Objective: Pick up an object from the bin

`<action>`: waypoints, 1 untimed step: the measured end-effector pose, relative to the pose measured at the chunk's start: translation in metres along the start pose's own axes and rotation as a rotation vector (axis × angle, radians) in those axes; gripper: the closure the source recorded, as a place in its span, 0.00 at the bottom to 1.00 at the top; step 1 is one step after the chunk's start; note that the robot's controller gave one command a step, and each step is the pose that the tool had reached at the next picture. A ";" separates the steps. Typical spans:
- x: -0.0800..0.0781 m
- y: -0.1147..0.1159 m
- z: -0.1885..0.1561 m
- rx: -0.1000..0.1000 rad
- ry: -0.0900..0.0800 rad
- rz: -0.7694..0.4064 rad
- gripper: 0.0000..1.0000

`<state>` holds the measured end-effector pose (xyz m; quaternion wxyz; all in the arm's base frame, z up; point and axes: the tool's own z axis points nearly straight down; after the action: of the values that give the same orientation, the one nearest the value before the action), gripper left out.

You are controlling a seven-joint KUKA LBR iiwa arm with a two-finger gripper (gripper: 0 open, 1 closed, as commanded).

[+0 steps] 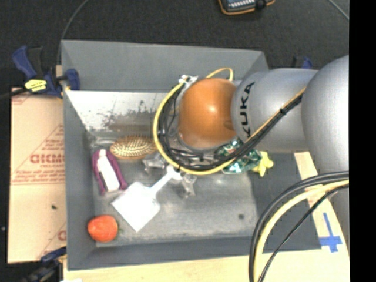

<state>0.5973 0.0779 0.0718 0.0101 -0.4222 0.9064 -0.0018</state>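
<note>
Hand is low in the bin under the orange wrist cover. It's open, fingers spread either side of the white spatula handle, blade just lower-left of it. Gold hairbrush is upper-left of the hand, purple-white pack further left, orange ball well off lower-left, green-yellow toy to the right.

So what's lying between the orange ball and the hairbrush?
In the camera view, the purple-and-white bottle lies between orange ball and hairbrush, white scoop alongside.
</note>
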 end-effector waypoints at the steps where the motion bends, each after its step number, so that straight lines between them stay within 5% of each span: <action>1: 0.000 0.025 0.001 -0.012 0.015 0.058 1.00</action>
<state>0.5778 0.0939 0.0707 0.0008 -0.3960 0.9183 0.0006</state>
